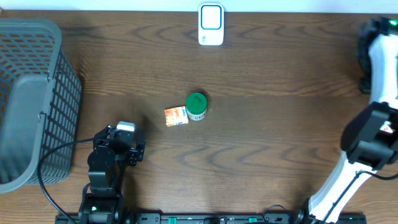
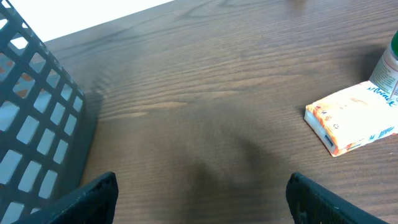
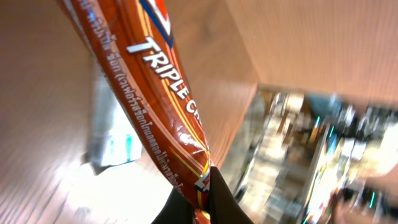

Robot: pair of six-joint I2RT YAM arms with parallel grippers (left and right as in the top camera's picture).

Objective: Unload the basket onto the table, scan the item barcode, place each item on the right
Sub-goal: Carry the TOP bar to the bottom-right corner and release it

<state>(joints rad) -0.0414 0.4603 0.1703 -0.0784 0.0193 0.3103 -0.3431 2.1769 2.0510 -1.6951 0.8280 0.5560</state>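
A dark wooden table (image 1: 267,93) is stretching beneath both arms. The right gripper (image 3: 205,202) is pinching an orange snack packet (image 3: 155,81) that is sticking out past its fingertips. The left gripper (image 2: 202,193) is gaping wide, with a small box (image 2: 351,118) ahead to its right.

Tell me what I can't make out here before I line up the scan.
- Barcode on the wrapper: the right wrist view shows only the brand side.
- The wrapper and right gripper: not seen overhead, lost around the right arm at the frame edge.
- The jar: cut off by the right edge of the left wrist view.
- Print on the box: too small to read overhead or from the left wrist.
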